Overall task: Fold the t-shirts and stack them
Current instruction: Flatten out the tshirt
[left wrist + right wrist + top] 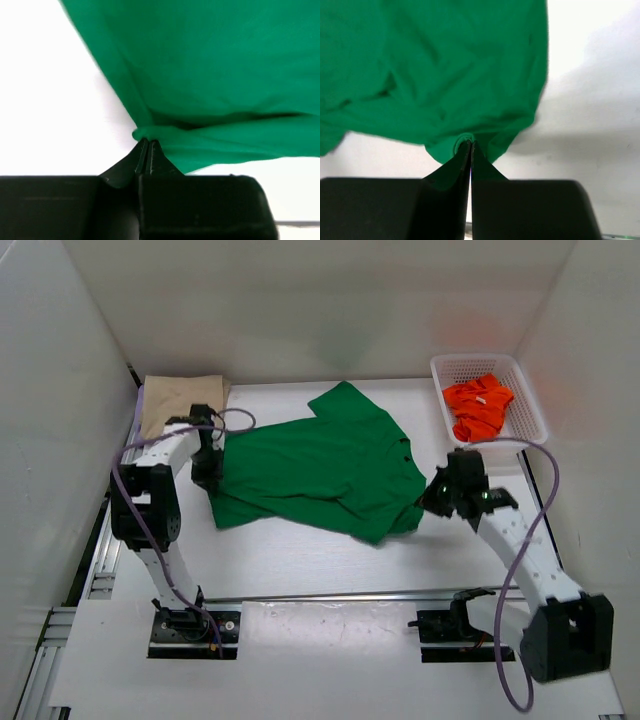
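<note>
Closest, the left tool (146, 142) and right tool (470, 144) pinch opposite edges of the green t-shirt (320, 465); limp, light cloth, likely to sag between them.

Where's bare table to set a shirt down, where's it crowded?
Widest bare table: near strip between green t-shirt and metal rail. Smaller patch at the back, between its far sleeve and the basket. Crowded: far-left corner, tan t-shirt by the left arm; basket holds the orange t-shirt.
</note>
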